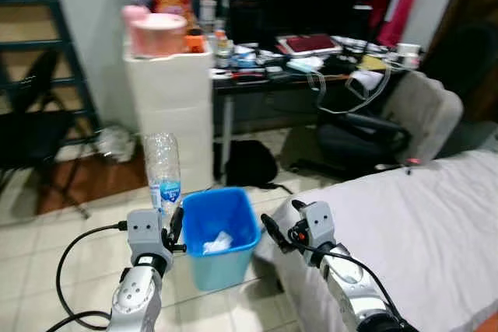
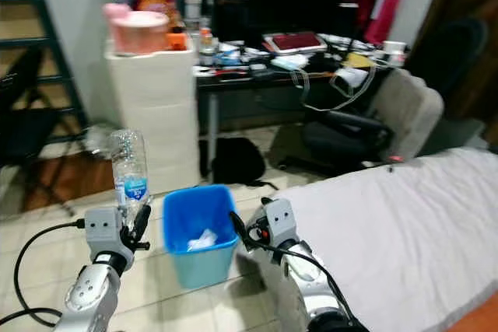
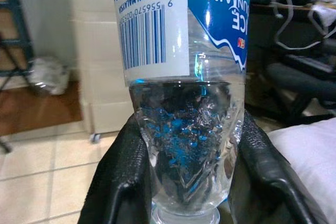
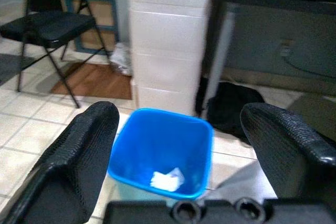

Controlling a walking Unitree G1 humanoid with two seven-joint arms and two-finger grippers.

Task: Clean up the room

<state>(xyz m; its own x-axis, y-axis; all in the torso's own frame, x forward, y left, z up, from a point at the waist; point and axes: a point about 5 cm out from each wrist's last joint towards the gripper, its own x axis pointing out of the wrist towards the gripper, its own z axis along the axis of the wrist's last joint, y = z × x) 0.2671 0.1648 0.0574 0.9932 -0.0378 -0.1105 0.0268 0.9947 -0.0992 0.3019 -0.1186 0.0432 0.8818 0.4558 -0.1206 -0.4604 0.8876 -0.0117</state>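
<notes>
Beside the blue bin (image 1: pixel 220 232), at its left, one clear plastic bottle (image 1: pixel 163 169) is held upside down by the left claw (image 1: pixel 173 227), whose two black fingers (image 3: pixel 122 182) are closed against the crinkled shoulder of the bottle just above its neck. A blue and white label with a barcode is wrapped around the bottle (image 3: pixel 181 77). The right claw (image 1: pixel 278 231) is seen at the right of the bin, its two textured black fingers (image 4: pixel 79 156) spread wide apart and gripping nothing. One bin is present, square-mouthed, of smooth blue plastic, standing on the pale tiled floor (image 1: pixel 47 246) with one crumpled white scrap (image 4: pixel 168 179) inside. Behind it a tall stack of white drawers (image 1: pixel 175 106) is topped by a pink round container (image 1: pixel 158 33). A dark table (image 1: pixel 303 68) strewn with small items, one grey padded chair (image 1: pixel 405 118), one black bag (image 1: pixel 250 162) and a bed (image 1: pixel 412 231) under a smooth white sheet are also shown.
</notes>
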